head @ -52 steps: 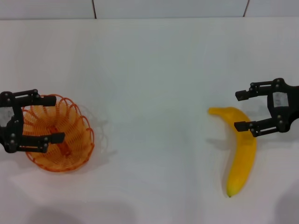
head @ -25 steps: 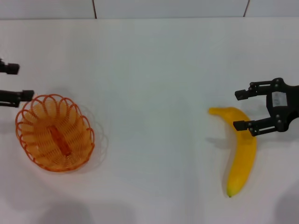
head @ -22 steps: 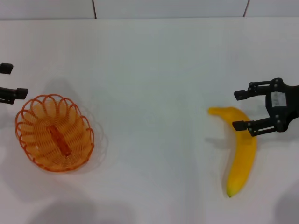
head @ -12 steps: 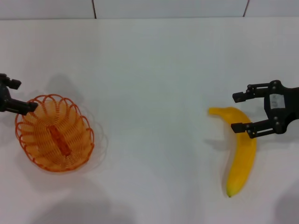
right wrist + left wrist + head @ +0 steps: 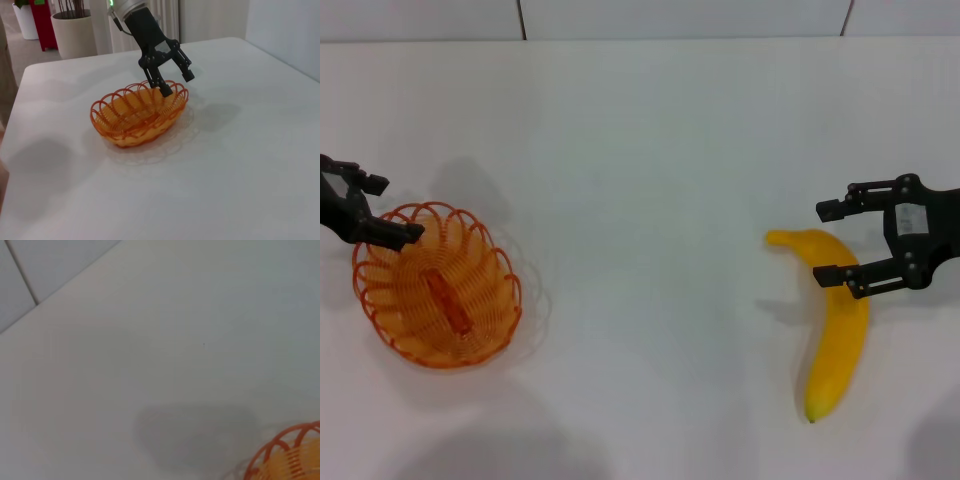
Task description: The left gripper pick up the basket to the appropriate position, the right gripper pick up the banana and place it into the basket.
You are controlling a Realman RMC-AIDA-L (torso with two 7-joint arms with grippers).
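Note:
The orange wire basket [image 5: 437,285] stands on the white table at the left; it also shows in the right wrist view [image 5: 140,114], and its rim shows in the left wrist view [image 5: 287,452]. My left gripper [image 5: 390,210] is open at the basket's far left rim, one finger over the rim and the other outside it; the right wrist view [image 5: 177,83] shows this too. The yellow banana [image 5: 838,325] lies at the right. My right gripper [image 5: 823,243] is open over the banana's stem end, with one finger across the banana and the other beyond it.
The white table [image 5: 650,200] runs to a tiled wall at the back. In the right wrist view, a plant pot [image 5: 75,32] and a red object [image 5: 42,20] stand beyond the table's far edge.
My left gripper left the basket, pulled off to the left edge, then came back, turned, to the basket's far left rim. My right gripper drifted slightly left over the banana. Basket and banana have not moved.

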